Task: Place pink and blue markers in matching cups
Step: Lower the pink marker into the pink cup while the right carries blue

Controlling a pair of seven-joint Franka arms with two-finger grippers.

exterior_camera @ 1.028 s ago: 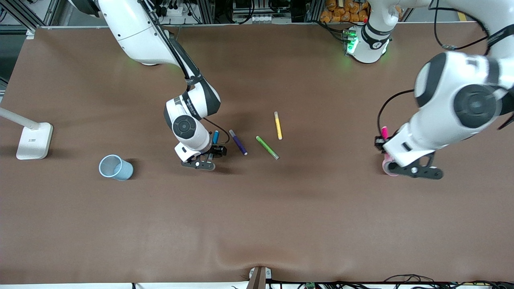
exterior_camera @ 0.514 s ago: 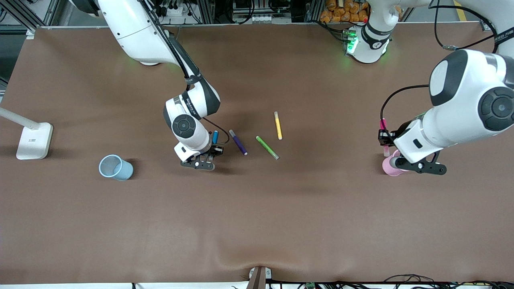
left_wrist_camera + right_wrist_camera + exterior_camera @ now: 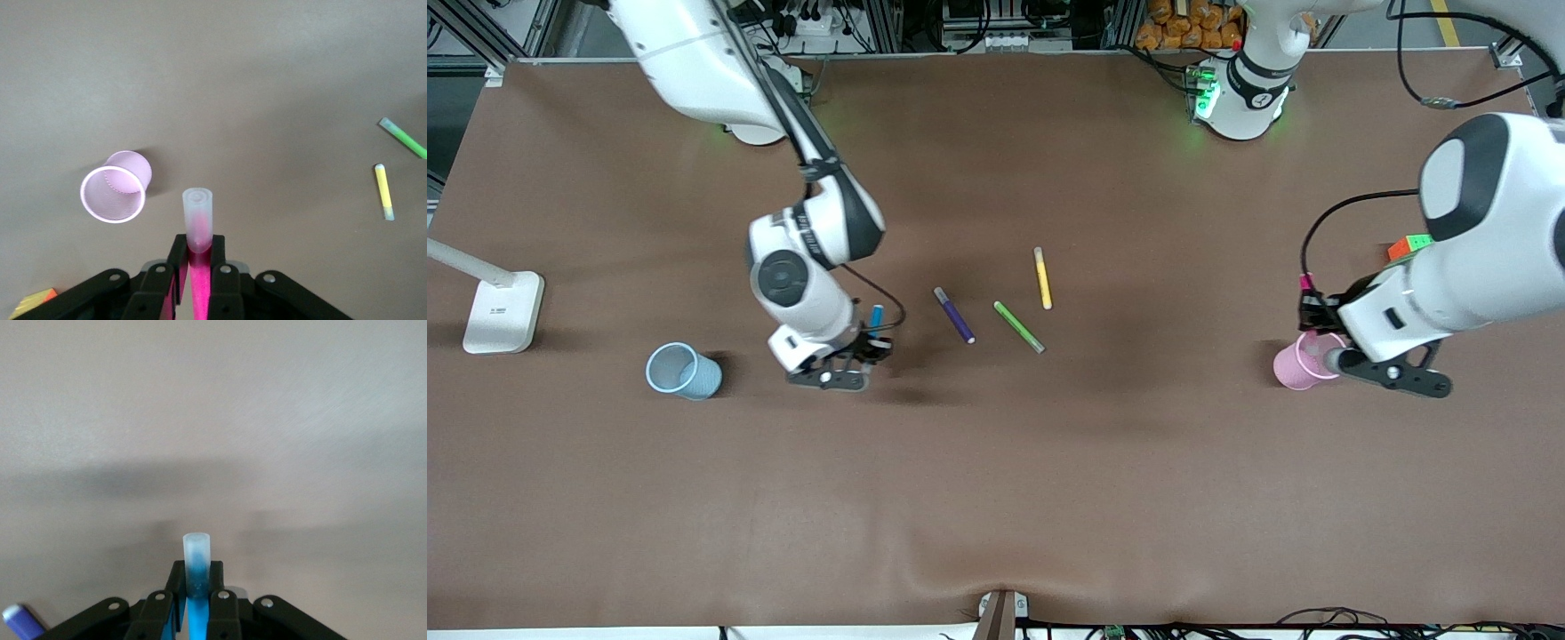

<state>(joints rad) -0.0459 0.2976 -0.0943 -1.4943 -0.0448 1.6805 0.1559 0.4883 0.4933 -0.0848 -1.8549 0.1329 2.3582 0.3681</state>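
My left gripper (image 3: 1316, 313) is shut on the pink marker (image 3: 1305, 284) and holds it upright in the air, just beside the pale pink mesh cup (image 3: 1286, 369). In the left wrist view the marker's pale end (image 3: 198, 217) sticks out past the gripper (image 3: 198, 250), and the pink cup (image 3: 135, 170) stands off to one side, not under it. My right gripper (image 3: 869, 342) is shut on the blue marker (image 3: 876, 316), over bare table between the purple pen and the light blue mesh cup (image 3: 698, 380). In the right wrist view the marker (image 3: 197, 557) is clamped in the gripper (image 3: 197, 577).
A dark purple pen (image 3: 954, 315), a green pen (image 3: 1018, 326) and a yellow pen (image 3: 1042, 277) lie mid-table. A white lamp base (image 3: 503, 311) stands at the right arm's end. An orange and green block (image 3: 1408, 245) lies by the left arm.
My right gripper has lifted the blue marker off the table and carried it toward the blue cup. My left gripper has shifted toward the left arm's end, uncovering the pink cup.
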